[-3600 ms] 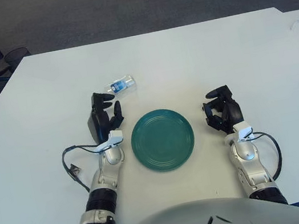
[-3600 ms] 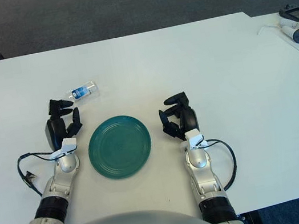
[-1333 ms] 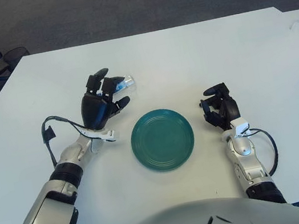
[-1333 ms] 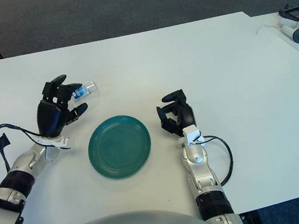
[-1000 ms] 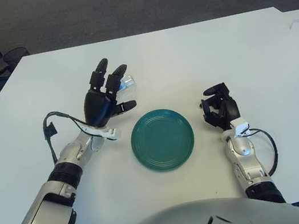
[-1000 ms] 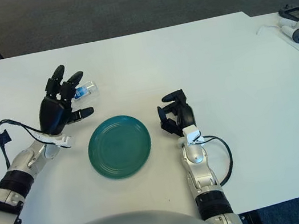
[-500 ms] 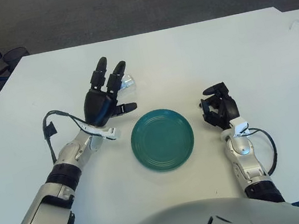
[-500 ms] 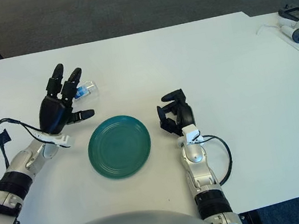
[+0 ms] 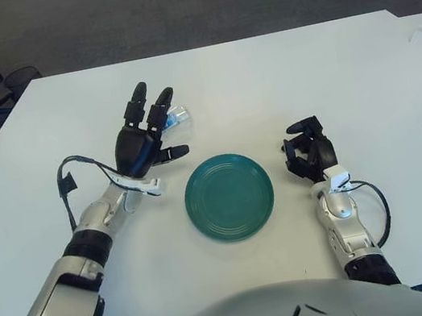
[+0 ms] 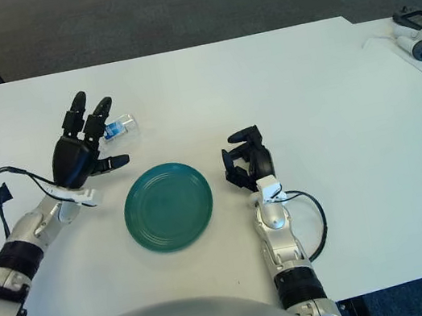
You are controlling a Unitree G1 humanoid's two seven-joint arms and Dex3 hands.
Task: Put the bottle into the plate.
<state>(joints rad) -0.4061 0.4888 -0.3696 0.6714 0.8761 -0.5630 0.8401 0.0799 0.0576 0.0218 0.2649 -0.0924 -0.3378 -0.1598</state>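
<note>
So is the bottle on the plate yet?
No, the bottle lies on the table beyond the open left hand, apart from the bare plate.

Both head-mounted eyes look forward and down, sharing the white table (image 9: pixel 262 75) from slightly offset viewpoints.

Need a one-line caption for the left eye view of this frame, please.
Left hand, fingers spread, reaches toward the small bottle lying behind the empty green plate; right hand shows right of the plate.
</note>
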